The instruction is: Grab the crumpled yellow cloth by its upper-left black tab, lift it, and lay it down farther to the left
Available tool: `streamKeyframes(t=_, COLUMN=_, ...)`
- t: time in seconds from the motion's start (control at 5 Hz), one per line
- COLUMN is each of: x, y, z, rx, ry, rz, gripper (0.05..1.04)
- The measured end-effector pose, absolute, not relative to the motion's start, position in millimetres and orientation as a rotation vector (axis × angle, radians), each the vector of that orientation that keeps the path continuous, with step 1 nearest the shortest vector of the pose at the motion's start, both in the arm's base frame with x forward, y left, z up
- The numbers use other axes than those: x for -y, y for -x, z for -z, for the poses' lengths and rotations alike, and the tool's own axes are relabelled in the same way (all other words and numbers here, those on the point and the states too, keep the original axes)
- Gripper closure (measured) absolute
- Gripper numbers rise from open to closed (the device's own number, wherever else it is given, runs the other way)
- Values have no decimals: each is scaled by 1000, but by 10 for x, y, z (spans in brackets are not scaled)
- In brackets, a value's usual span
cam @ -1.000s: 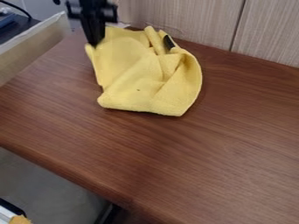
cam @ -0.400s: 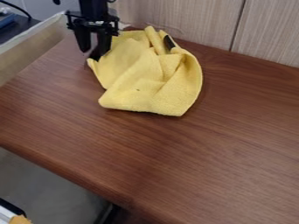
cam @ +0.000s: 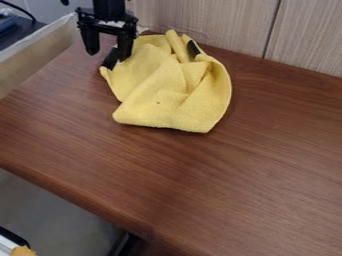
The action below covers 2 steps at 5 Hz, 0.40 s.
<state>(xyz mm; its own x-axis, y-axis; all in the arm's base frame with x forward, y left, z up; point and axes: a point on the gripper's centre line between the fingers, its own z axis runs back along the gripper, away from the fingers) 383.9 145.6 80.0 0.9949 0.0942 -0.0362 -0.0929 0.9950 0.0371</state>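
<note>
Lies as a crumpled, soft-looking yellow cloth [cam: 163,92] near the back edge of the worktop [cam: 220,185], toward the back left corner. Shows broad overlapping folds, a small dark speck [cam: 158,103] and, beside a raised roll [cam: 177,46] toward the back, a black piece [cam: 193,48]. Hangs at the cloth's back left side as a black gripper [cam: 107,55], with jaws spread apart; cannot tell whether touching.

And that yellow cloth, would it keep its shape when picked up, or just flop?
Most likely the yellow cloth would flop, as its loose folds suggest limp fabric. It is probably light for its size, though the black piece at its upper edge might add weight. Rolling seems unlikely, since it lies spread out.
</note>
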Motion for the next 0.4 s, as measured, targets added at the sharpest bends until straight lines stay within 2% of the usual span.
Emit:
streamKeyframes(t=0.2, x=-1426, y=-3880, z=-1078, rx=-4, ry=-56, rz=-62, gripper=83)
streamKeyframes(t=0.4, x=-1355, y=-3887, z=-1400, rx=69, ry=-65, rz=-61, gripper=83)
